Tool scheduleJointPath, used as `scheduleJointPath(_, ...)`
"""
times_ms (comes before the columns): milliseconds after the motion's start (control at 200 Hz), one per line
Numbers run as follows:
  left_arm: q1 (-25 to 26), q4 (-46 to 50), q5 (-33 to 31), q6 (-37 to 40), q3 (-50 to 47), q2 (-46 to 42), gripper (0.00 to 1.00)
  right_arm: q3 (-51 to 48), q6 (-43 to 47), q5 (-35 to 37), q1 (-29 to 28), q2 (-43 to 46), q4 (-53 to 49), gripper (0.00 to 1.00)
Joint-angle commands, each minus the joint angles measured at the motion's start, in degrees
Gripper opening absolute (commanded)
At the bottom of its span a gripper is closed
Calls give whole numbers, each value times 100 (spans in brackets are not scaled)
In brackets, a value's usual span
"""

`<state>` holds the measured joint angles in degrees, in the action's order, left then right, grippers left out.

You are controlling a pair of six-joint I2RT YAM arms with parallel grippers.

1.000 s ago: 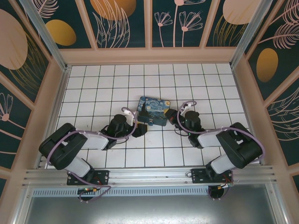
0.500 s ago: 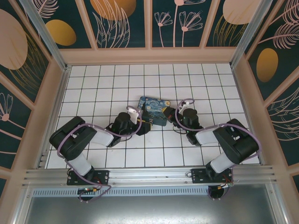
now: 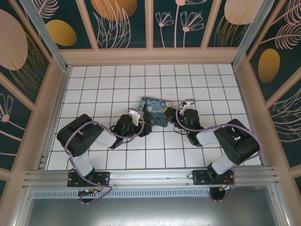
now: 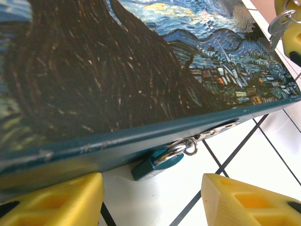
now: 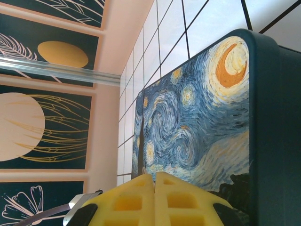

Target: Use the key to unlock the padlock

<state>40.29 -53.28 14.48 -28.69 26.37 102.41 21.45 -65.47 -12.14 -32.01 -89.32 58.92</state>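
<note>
Fingers (image 4: 56, 200) of the left gripper (image 4: 150, 188) stand apart and hold nothing, low over the white tiled table (image 4: 277, 141), just short of the near side of the Starry Night box (image 4: 141, 70). The padlock (image 4: 157, 165) hangs by its shackle from the hasp on that near side. It sits between the two yellow fingers and a little beyond their tips, touching neither. Its body looks teal and tilts down toward the left finger. Its silvery shackle runs through a small ring under the metal hasp (image 4: 221, 128) on the box's edge. The box lies flat with its painted lid up. Past the box's far right corner, the right gripper (image 5: 155, 178) has its yellow fingers pressed together on the key (image 4: 278, 23), whose silvery loop and thin shaft stick out beside them. From above, the two grippers flank the box, left at its near side, right at its right end.
</note>
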Motion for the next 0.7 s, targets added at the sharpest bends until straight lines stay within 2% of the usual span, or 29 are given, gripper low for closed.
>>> scheduleJointPath(0, 39, -269, 0, -12, 136, 191, 58, 105, -18, -122, 37, -50, 111, 0)
scheduleJointPath(255, 31, -597, 377, -277, 123, 284, 58, 60, -38, -139, 37, -134, 206, 0)
scheduleJointPath(465, 42, -432, 433, -214, 123, 193, 58, 103, -58, -175, 37, -255, 292, 0)
scheduleJointPath(696, 61, -451, 388, -147, 222, 480, 58, 96, -89, -192, 37, -345, 397, 0)
